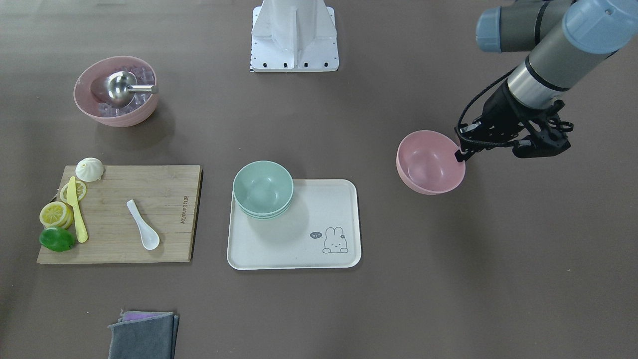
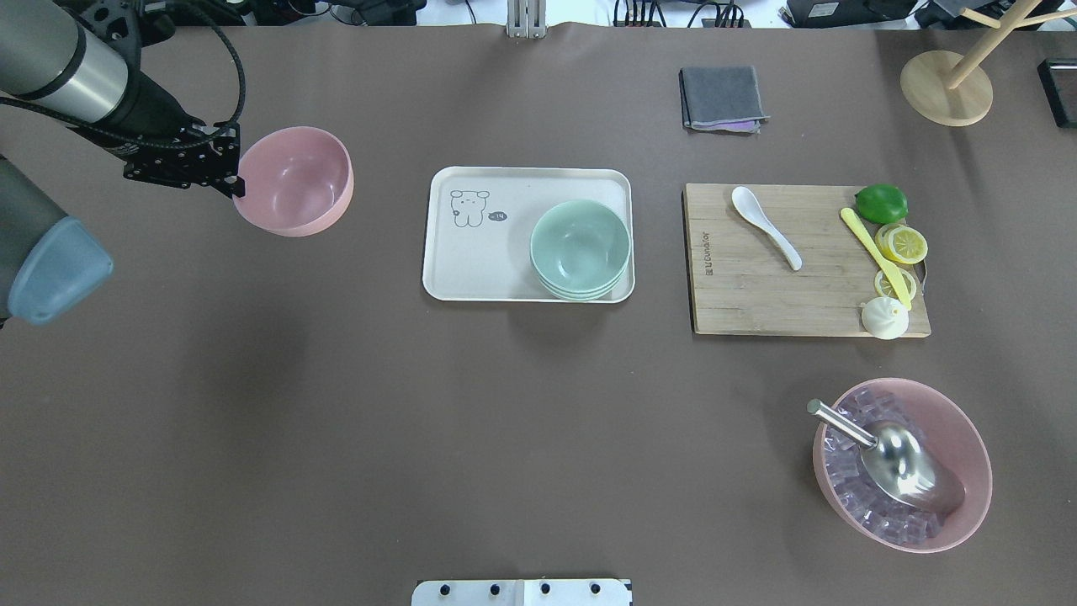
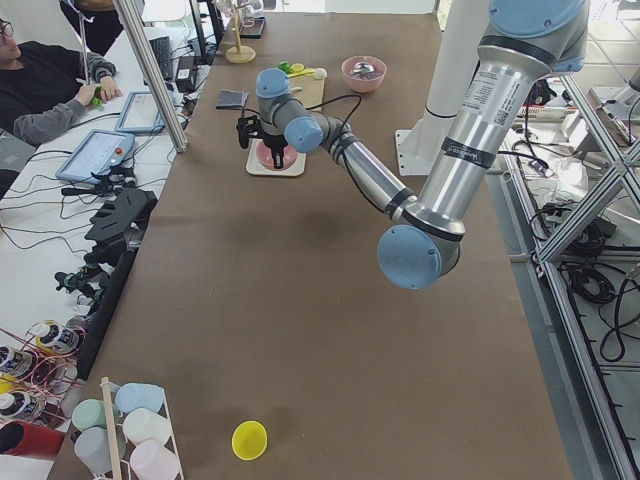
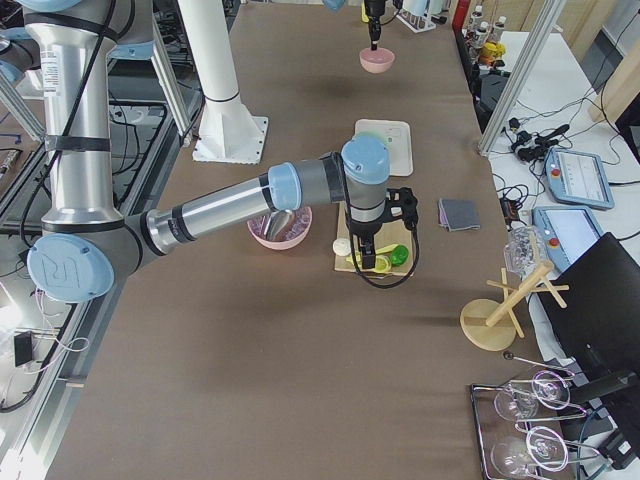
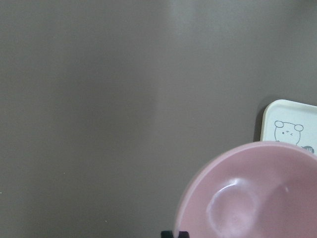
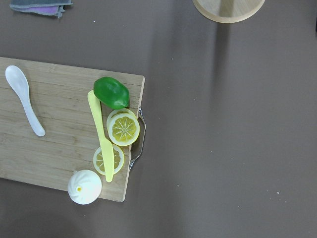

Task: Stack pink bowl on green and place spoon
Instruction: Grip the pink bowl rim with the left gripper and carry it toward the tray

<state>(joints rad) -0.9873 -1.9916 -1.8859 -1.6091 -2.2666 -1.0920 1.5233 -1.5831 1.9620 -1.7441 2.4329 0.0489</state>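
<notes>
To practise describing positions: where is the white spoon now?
Overhead view: the white spoon lies at right on the wooden cutting board, left of the yellow knife.

Robotics laboratory. Evidence, placed against the brown surface (image 3: 300,300): two industrial arms, the near one (image 3: 470,130) largest, rising from a white pedestal (image 4: 210,60) at the surface's robot-side edge. Aluminium framing (image 3: 590,200) and cable bundles (image 3: 588,282) stand beyond that edge. Along the opposite edge are white benches with a seated operator (image 3: 40,85) and teach pendants (image 3: 95,155).
</notes>
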